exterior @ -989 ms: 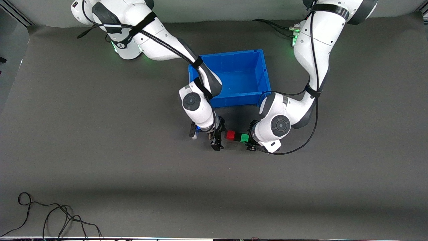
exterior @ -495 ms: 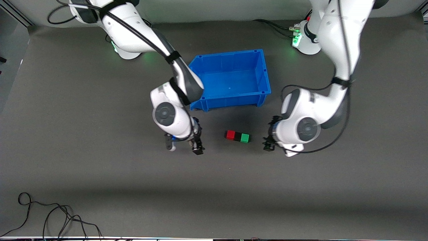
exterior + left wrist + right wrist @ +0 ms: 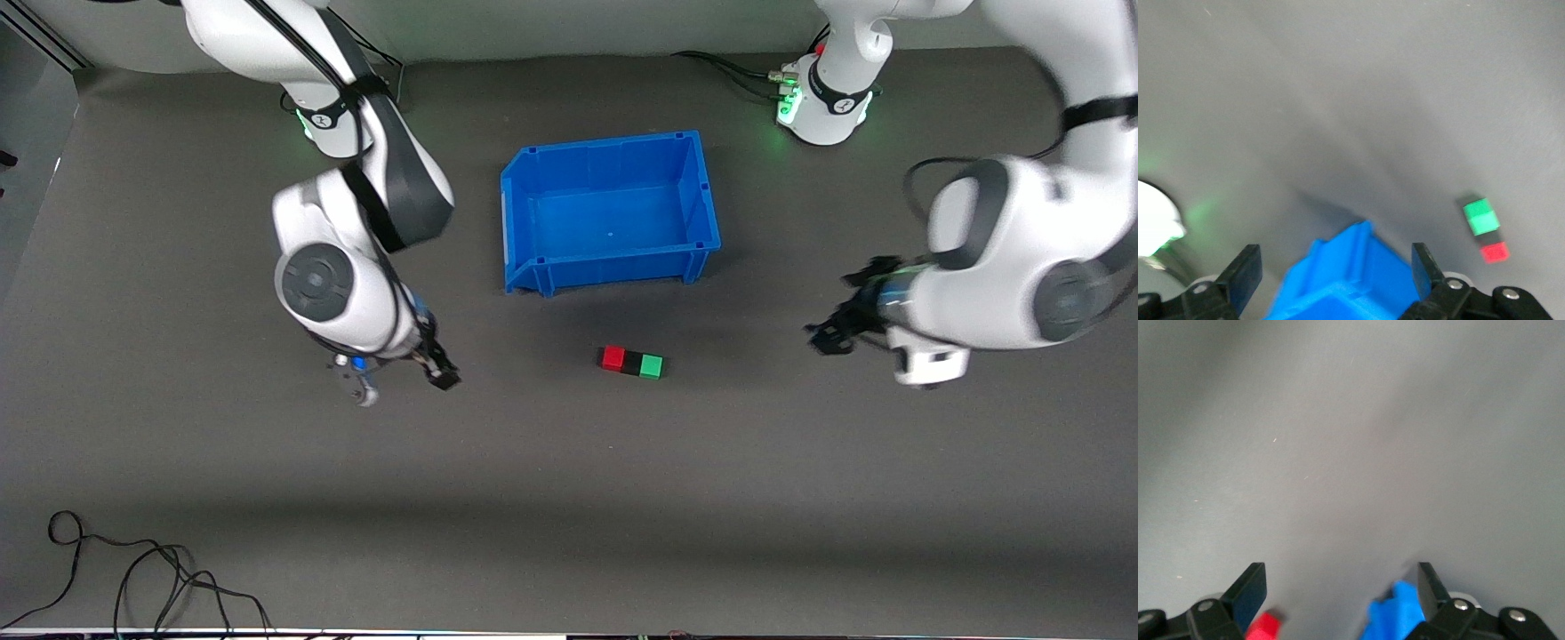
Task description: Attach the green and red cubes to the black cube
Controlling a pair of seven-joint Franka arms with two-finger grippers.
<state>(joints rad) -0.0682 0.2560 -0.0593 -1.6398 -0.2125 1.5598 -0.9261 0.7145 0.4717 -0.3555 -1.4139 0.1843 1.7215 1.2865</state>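
The red cube (image 3: 613, 357), black cube (image 3: 632, 362) and green cube (image 3: 652, 365) lie joined in one row on the mat, black in the middle, nearer the front camera than the blue bin (image 3: 613, 267). My right gripper (image 3: 404, 384) is open and empty over bare mat, toward the right arm's end from the row. My left gripper (image 3: 840, 311) is open and empty over bare mat toward the left arm's end. The left wrist view shows its open gripper (image 3: 1336, 270), the green cube (image 3: 1481, 217), the black cube (image 3: 1490, 235) and the red cube (image 3: 1494, 252). The right wrist view shows its open gripper (image 3: 1341, 587) and the red cube (image 3: 1265, 628).
The blue bin is empty and stands between the arm bases and the cube row; its corner shows in the left wrist view (image 3: 1351, 273) and the right wrist view (image 3: 1395, 613). Loose black cable (image 3: 133, 569) lies at the mat's front edge, toward the right arm's end.
Both grippers have drawn away from the cube row, each toward its own arm's end of the table. The three cubes stay joined where they were.
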